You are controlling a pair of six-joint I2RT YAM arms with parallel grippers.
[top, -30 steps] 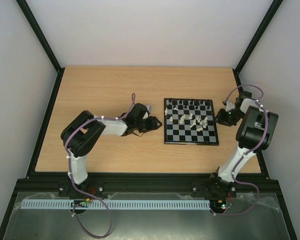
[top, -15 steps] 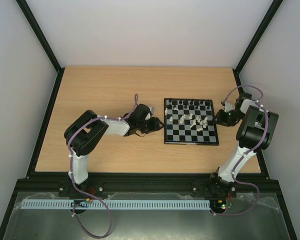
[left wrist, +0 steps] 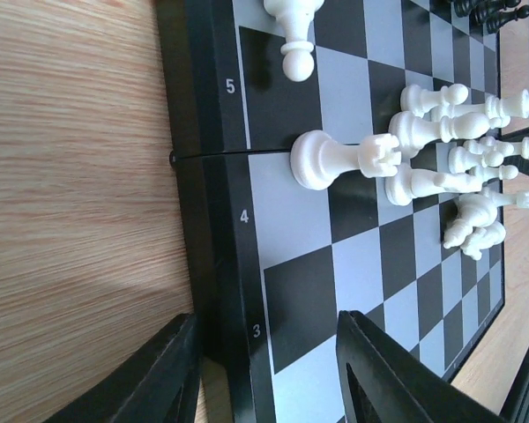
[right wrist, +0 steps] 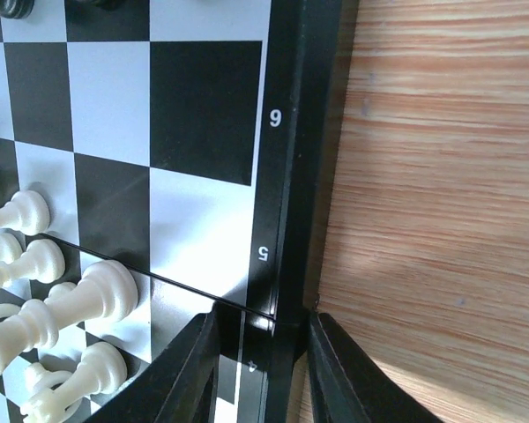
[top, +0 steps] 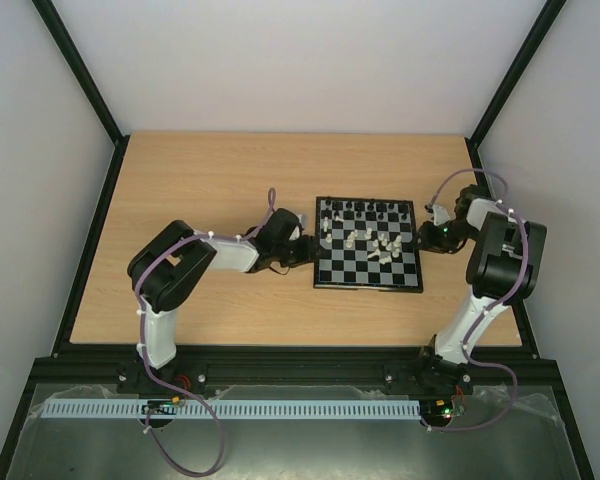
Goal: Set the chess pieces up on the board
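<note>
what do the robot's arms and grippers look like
The left arm and right arm have white links and bulky black joint housings. Thin purple cables loop along each, held by white ties. The left gripper and right gripper are black, with flat matte fingers.

You worked over a table [left wrist: 79, 176] of pale wood grain that looked smooth and matt. The board [left wrist: 291, 229] looked like smooth plastic with a slight sheen, and its rim [right wrist: 286, 176] was black. The white pieces [left wrist: 335, 159] were glossy plastic and caught the light.
</note>
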